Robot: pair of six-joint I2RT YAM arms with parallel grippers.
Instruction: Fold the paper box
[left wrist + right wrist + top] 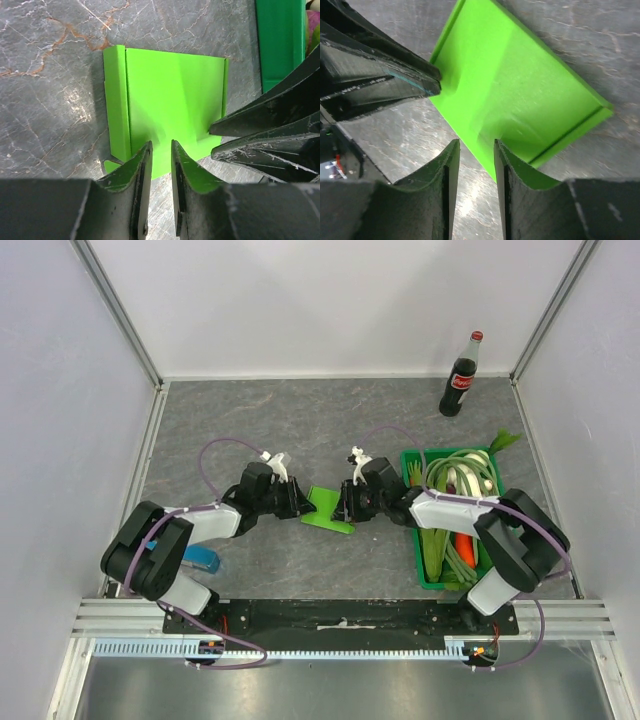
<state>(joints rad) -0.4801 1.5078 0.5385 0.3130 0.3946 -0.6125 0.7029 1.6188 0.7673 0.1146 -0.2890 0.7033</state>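
The paper box [328, 508] is a lime-green creased card lying on the grey table between the two arms. In the left wrist view the paper box [170, 95] lies face up with a folded strip along its left side. My left gripper [160, 145] is at its near edge, jaws narrowed with a gap through which card and table show. My right gripper [475, 142] stands the same way at the opposite corner of the paper box [515, 85], nothing pinched between its jaws. The right arm's fingers [260, 120] touch the card's right edge. Seen from above, the left gripper [303, 504] and right gripper [346, 504] face each other.
A dark-green crate [418, 540] of vegetables stands just right of the right gripper; its wall [280, 45] shows in the left wrist view. A cola bottle [460, 377] stands at the back right. A small blue block [203, 560] lies by the left arm's base.
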